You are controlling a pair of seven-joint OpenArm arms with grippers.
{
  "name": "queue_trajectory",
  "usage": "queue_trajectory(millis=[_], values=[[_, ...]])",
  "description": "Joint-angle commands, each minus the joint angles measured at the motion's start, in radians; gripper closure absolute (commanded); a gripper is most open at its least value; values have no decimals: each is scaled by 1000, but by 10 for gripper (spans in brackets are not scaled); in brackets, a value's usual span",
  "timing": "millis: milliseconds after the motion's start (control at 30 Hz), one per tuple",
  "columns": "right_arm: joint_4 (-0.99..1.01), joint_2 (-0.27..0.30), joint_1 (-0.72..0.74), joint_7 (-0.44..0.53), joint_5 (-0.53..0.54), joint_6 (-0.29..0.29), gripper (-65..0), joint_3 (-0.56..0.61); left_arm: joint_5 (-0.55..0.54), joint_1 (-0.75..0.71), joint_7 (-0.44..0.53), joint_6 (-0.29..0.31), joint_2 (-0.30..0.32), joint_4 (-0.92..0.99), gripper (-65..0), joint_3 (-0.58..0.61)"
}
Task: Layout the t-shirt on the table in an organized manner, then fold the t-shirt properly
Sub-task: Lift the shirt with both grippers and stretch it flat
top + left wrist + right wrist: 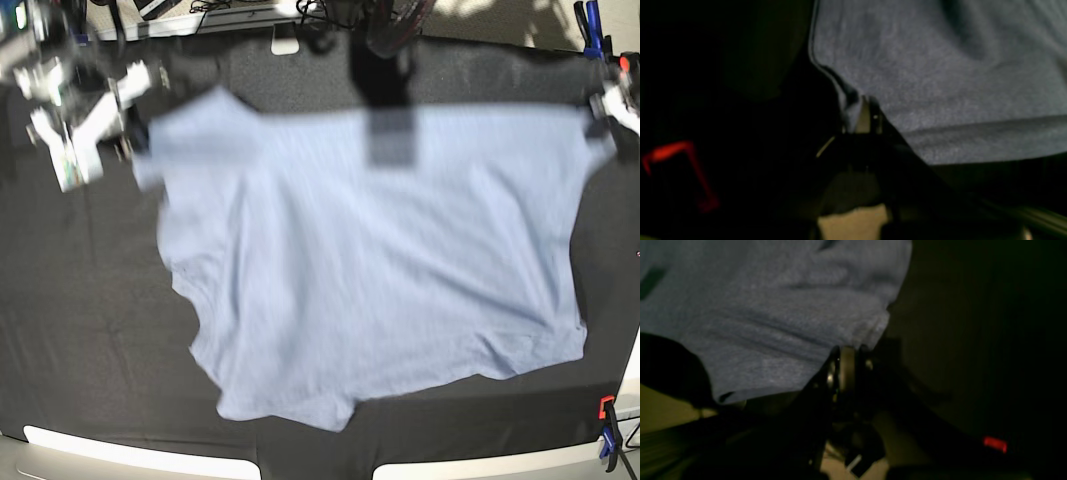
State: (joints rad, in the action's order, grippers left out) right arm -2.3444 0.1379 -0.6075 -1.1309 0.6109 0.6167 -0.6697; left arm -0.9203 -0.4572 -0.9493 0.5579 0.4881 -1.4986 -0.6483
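The blue-grey t-shirt [370,270] hangs stretched wide between my two grippers above the table [80,350], blurred, its lower part trailing toward the front edge. In the base view my right gripper [135,150] holds the shirt's left corner and my left gripper [607,112] holds its right corner. The left wrist view shows the left gripper [864,115] shut on a hemmed edge of the t-shirt [940,83]. The right gripper [846,361] is likewise shut on an edge of the t-shirt [756,306] in the right wrist view. No lettering shows.
A dark shadow falls at the back centre, overlapping the shirt's top edge. An orange-black clamp [607,430] grips the cloth at the front right and a blue clamp [590,25] at the back right. Cables and gear lie beyond the table's far edge.
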Motion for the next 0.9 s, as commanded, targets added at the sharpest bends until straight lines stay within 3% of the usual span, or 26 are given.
queue_trajectory(millis=[0,67,233,500,867], values=[[-12,0,-30,13,2,-8,0,-26,-5,-10,23,-5,24,-15,0,-13],[-12,-22,-77,8,62,-2,0,-54,-5,-29,30,-4,25,-15,0,-13],[-12,-62,-159,9,78,10,0,-63,21,-42,30,-4,25,-15,0,-13],[-12,-63,-163,9,78,9,0,-63,108,-42,26,-9,25,-15,0,-13],[-12,-63,-163,9,82,9,0,-63,161,-98,21,-102,24,-15,0,-13]])
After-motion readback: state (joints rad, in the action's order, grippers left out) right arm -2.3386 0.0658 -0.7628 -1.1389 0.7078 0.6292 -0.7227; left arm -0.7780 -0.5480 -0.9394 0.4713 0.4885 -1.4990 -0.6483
